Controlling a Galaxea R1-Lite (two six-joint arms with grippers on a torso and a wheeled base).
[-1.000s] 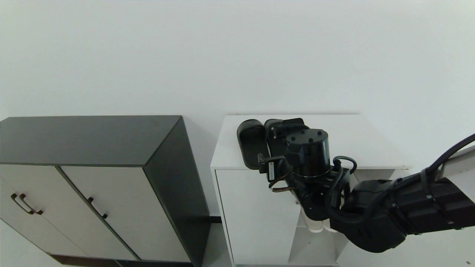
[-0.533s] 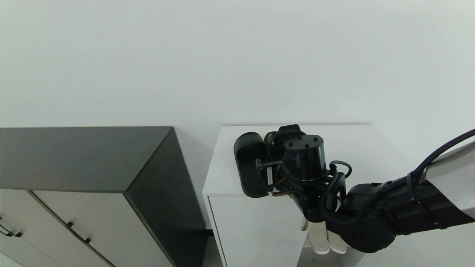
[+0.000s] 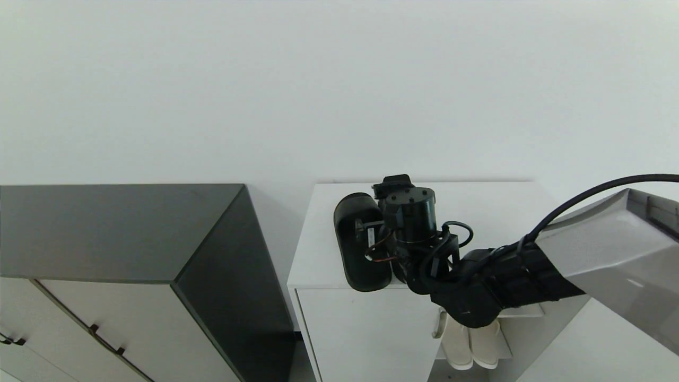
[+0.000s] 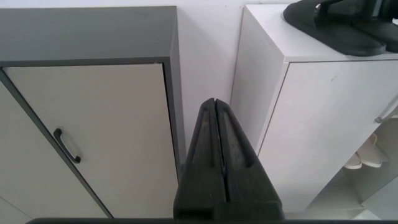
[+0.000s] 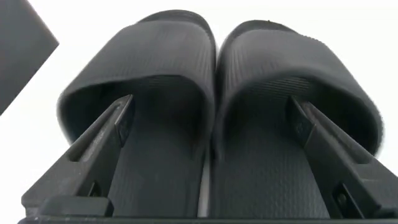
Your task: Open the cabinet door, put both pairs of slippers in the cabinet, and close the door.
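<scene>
The head camera looks forward and down from above onto the tops of the white cabinet [image 3: 366, 329] and the dark cabinet [image 3: 106, 228]. The left wrist camera sits lower, facing both cabinet fronts along the pressed-together left pincer [image 4: 215, 106]. The right wrist camera looks between the spread fingers of the right pincer [image 5: 210, 106], right up against the black slippers [image 5: 155, 74]. All three views share these slippers.

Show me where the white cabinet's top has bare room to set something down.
Bare: the right half of the white cabinet top, from the black slippers to its right edge, and the strip along its back edge. The dark cabinet top beside it is bare too. Crowded: the front left, where the slippers lie with the right gripper's open fingers inside them.
</scene>
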